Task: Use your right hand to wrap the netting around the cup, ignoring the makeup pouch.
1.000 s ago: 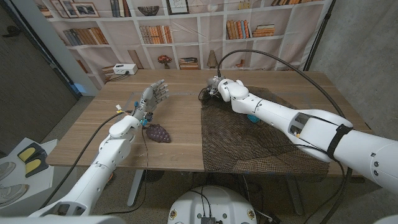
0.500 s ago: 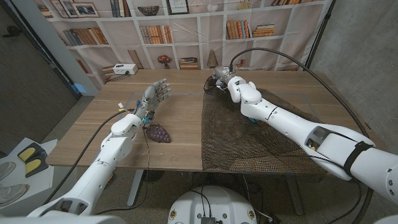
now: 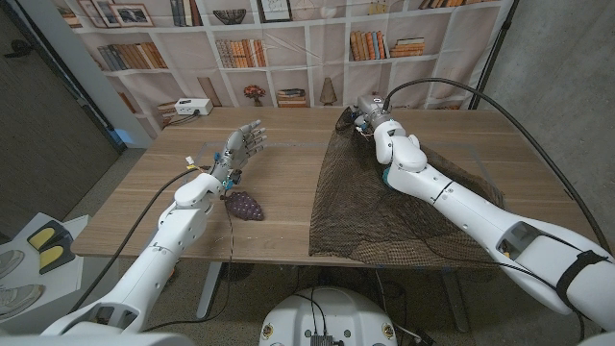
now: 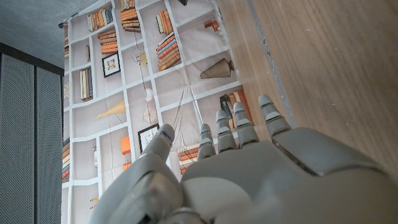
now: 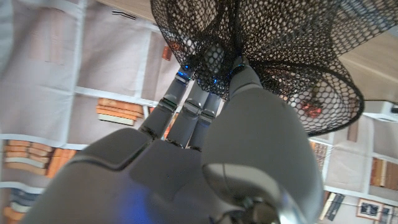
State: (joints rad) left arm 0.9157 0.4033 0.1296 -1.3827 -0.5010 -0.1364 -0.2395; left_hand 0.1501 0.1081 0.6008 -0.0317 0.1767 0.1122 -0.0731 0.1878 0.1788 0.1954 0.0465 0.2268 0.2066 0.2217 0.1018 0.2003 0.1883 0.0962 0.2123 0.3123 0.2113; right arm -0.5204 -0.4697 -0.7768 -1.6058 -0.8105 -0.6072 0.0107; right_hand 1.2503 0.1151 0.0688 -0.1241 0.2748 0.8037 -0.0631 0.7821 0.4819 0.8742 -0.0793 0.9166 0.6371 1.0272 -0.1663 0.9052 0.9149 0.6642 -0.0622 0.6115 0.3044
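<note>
Dark netting (image 3: 404,216) covers the right half of the wooden table (image 3: 279,183). My right hand (image 3: 370,115) pinches its far corner and holds it lifted near the table's far edge, so the mesh rises in a tent. In the right wrist view the fingers (image 5: 186,93) grip bunched netting (image 5: 280,43). A small teal part of the cup (image 3: 387,179) peeks out beside my right forearm; the arm hides most of it. My left hand (image 3: 240,147) is raised over the table's left part, fingers apart, holding nothing; the left wrist view shows the hand (image 4: 249,168) the same way.
A dark purple makeup pouch (image 3: 245,206) lies near my left forearm, left of the netting. A white box (image 3: 192,106) stands at the far left corner. The netting's front edge hangs over the near table edge. A bookshelf backdrop hangs behind the table.
My right hand has moved right and toward the far edge, carrying the netting corner upward and stretching the mesh. The left hand and the pouch have stayed put.
</note>
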